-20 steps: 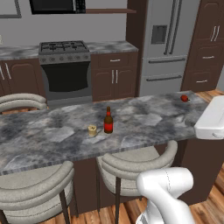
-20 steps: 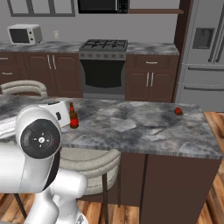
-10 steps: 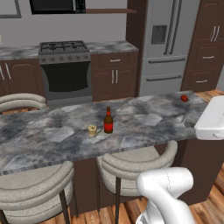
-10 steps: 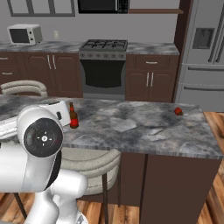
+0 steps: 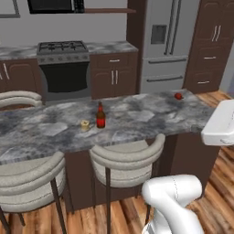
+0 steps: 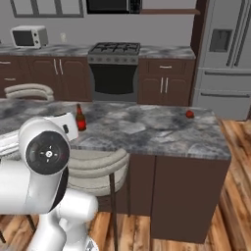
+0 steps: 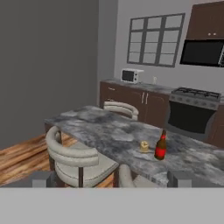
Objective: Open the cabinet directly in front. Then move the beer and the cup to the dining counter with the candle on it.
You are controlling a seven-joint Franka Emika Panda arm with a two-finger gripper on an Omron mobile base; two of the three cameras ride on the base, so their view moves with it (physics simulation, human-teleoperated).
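While the beer (image 5: 100,116) stands upright mid-counter, the candle (image 5: 85,125) sits just beside it.
The gripper's (image 7: 112,178) tips are spread apart, holding nothing, short of the dining counter's (image 5: 151,123) near edge.

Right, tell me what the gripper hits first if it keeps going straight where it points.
Probably the grey marbled stone counter, near the brown glass bottle with red label and the squat pale yellow candle. The gripper aims along that top; depth is unclear.

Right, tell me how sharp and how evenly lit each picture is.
Left base view: flat, even light, soft detail, small brown glass bottle readable. Right base view: same flat light, blurry grey marbled island top. Hand view: softest, tiny pale yellow candle smeared, wall at left dim.
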